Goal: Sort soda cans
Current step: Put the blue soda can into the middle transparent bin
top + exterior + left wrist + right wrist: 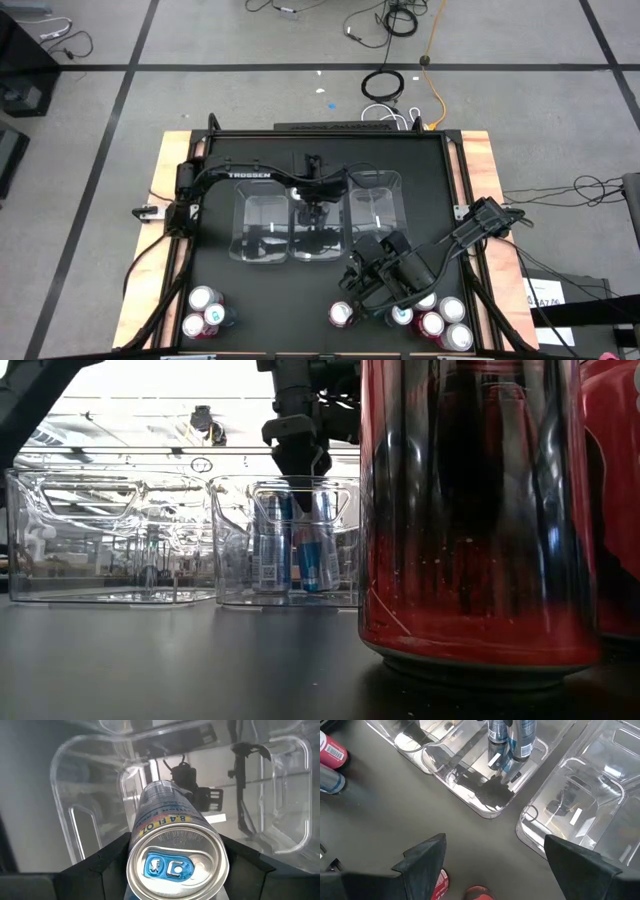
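A slim blue-and-silver soda can [175,855] stands upright inside the middle clear bin [300,250], and my left gripper [315,212] is shut on it from above. A second slim can [270,545] stands beside it in the same bin. My right gripper [492,855] hangs open over the bare table in front of the bins, touching nothing, with red cans [439,885] just below it. More cans stand in clusters at the near left [205,310] and near right [432,318]. My left gripper pinches the slim can's upper end [134,851] between its two fingers, one on each side just under the rim. The fingers come from above, pointing steeply down. The can stays upright inside the middle bin; I cannot tell whether its base touches the bin floor.
Two more clear bins flank the middle one, to the left [250,225] and to the right [385,205]. One red can [470,510] stands very close to the low camera, another [612,490] beside it. A single can [342,315] stands near the front edge.
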{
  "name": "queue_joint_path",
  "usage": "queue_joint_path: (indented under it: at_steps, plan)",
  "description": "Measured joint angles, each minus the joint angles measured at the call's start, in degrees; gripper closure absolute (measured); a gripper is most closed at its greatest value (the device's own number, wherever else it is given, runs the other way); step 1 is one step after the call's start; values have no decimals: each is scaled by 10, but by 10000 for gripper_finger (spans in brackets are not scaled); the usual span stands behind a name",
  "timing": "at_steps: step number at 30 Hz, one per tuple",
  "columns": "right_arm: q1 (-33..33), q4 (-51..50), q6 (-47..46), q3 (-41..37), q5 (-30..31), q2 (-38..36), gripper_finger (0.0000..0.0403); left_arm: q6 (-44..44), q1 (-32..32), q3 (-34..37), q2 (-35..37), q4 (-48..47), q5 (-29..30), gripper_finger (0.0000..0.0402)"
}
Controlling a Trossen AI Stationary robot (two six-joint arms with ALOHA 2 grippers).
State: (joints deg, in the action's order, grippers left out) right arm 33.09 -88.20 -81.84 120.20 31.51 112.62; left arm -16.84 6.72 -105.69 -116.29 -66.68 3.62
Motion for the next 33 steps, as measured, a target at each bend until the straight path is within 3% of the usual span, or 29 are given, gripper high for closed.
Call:
queue_joint_path:
  at_steps: [33]
  plan:
    - [7,-3,-4,0,0,0,74,1,0,0,1,24,3,118]
